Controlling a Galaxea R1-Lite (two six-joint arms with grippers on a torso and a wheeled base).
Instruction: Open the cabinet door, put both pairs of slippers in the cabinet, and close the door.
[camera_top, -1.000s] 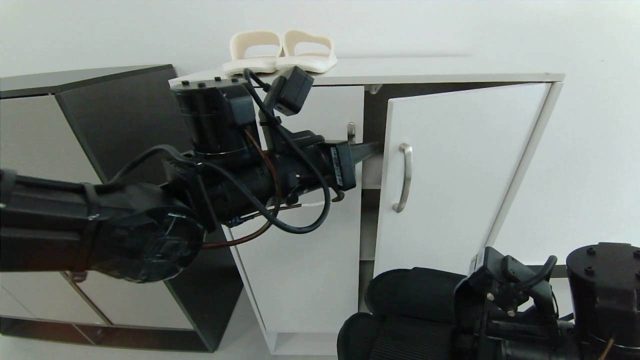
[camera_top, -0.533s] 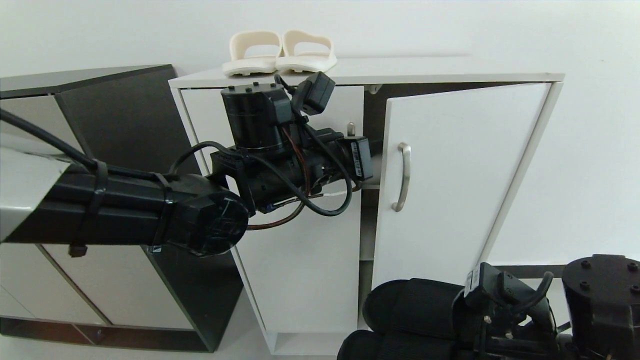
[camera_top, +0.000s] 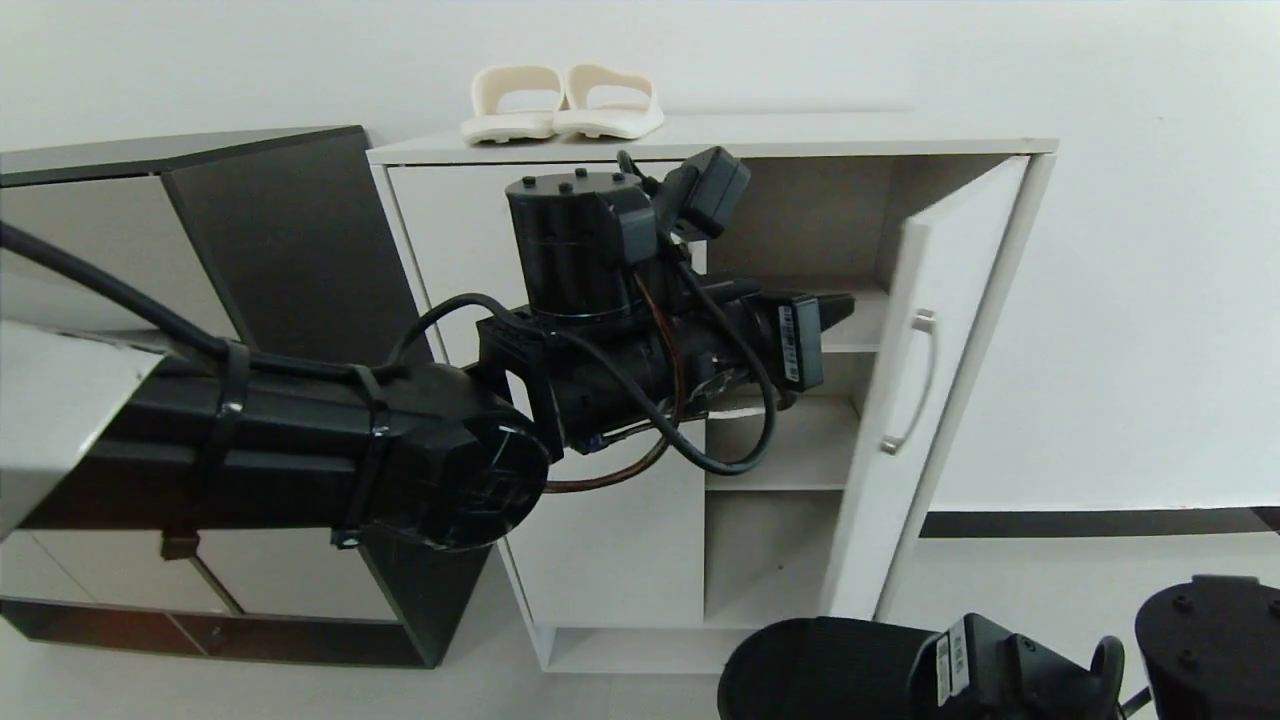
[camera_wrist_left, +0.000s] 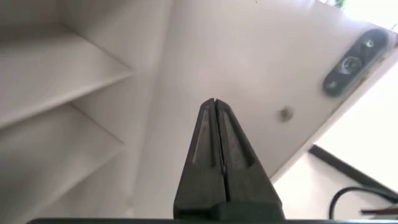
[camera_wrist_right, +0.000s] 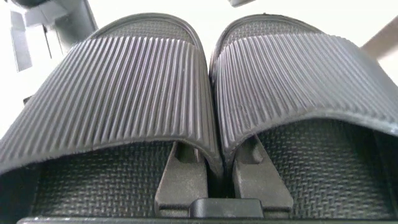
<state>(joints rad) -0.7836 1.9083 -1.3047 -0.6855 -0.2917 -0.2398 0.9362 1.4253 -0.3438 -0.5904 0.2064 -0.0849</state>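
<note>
- At the far left I see a dark grey, glossy side cabinet; it stands against the wall, touching the white one.
- My left arm crosses in front of both units, its wrist level with the upper shelves.
- A pair of cream moulded slippers sits side by side on the top of the white wooden cabinet, toward its left end, close to the wall.
- The left gripper has its two fingers pressed flat together with nothing between them. In the head view its tip pokes into the open right-hand bay, at the height of the upper shelf.
- Inside that bay I see pale horizontal shelves, one above the other.
- The white cabinet door stands swung wide open on its right-hand hinges, so that I look at it nearly edge-on. Its slim silver bar handle faces outward to the right.
- In the left wrist view a metal catch plate shows on the panel beyond the fingertips.
- The pair of black ribbed-strap slippers is low at the right, in front of the cabinet and below the open door.
- The right gripper is clamped on that pair: one finger lies inside each slipper under its strap, squeezing the two inner side walls together.
</note>
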